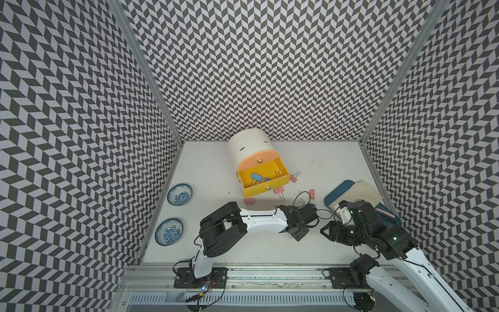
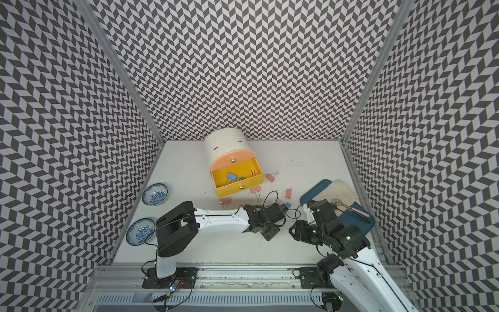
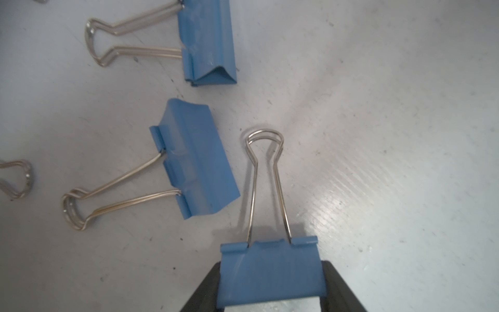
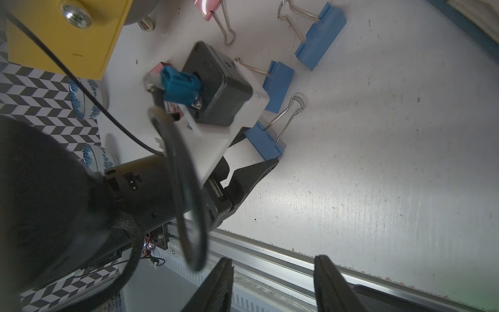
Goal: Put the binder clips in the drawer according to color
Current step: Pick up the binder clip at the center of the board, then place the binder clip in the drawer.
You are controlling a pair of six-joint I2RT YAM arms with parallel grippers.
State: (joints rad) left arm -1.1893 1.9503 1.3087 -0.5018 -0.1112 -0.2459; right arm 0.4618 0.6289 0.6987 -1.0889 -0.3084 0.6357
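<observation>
Low in the frame, a blue binder clip (image 3: pixel 270 275) is pinched by the left gripper (image 3: pixel 272 264), to go in the yellow drawer (image 1: pixel 251 191).

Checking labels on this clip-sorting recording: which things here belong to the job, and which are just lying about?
Part of the job:
- blue clip between the fingers of the left gripper
- two loose blue clips on the table
- pink clips
- open yellow drawer

Just lying about:
- two patterned bowls
- blue tray with a cream sheet on it
</observation>
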